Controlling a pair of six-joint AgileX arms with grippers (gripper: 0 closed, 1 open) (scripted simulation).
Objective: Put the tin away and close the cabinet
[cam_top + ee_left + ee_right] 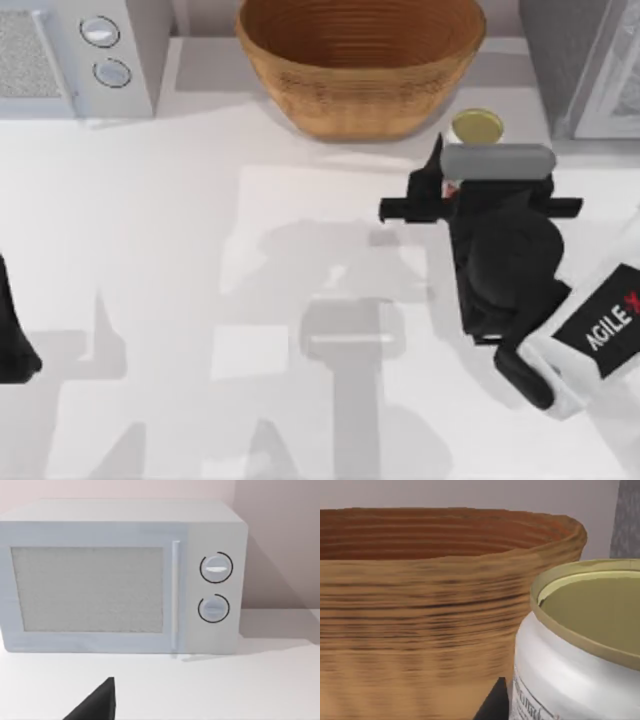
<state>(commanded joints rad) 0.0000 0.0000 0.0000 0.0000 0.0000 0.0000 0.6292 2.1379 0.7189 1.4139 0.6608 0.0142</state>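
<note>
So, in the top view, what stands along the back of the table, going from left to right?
Microwave → basket → tin, beside the basket with the right gripper at it → cabinet. The left gripper is parked at the left edge.

Both AgileX arms are mostly matte black. The right arm [510, 260] has chunky rounded black housings, a light grey cylindrical piece [498, 161] across the wrist end, and a white link [600, 330] with a black panel reading "AGILE" in white plus a bit of red. The left arm [15, 340] is a plain black angular shape, and its wrist camera catches one black angular tip [97, 705].
</note>
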